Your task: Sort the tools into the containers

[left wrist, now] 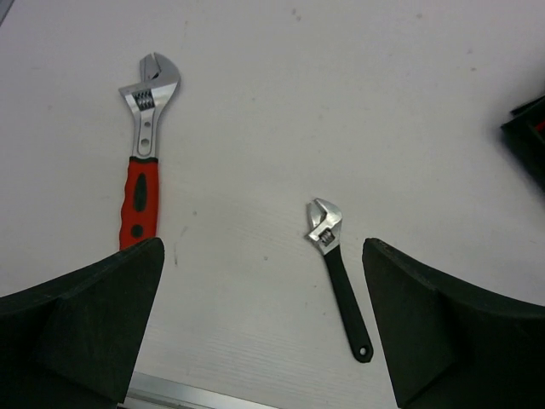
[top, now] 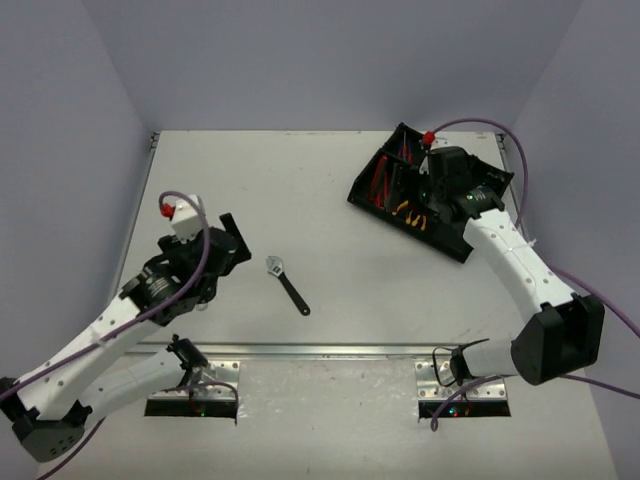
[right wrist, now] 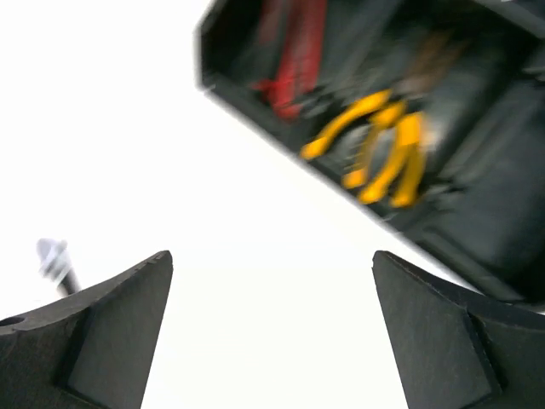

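A black-handled adjustable wrench (top: pixel 287 284) lies on the table in front of the arms; it also shows in the left wrist view (left wrist: pixel 339 277). A red-handled adjustable wrench (left wrist: pixel 140 162) lies to its left in that view and is hidden under the left arm from above. My left gripper (top: pixel 232 243) (left wrist: pixel 264 328) is open and empty, just left of the black-handled wrench. The black organiser tray (top: pixel 385 165) (right wrist: pixel 502 213) sits at the far right and holds yellow-handled pliers (right wrist: pixel 383 145) and red tools (right wrist: pixel 294 51). My right gripper (top: pixel 425 192) (right wrist: pixel 268 328) hovers open and empty at the tray's near edge.
The right wrist view is blurred. The black-handled wrench's silver head (right wrist: pixel 53 256) shows at its left edge. A metal strip (top: pixel 320 350) runs along the table's near edge by the arm bases. Grey walls close in the table on three sides.
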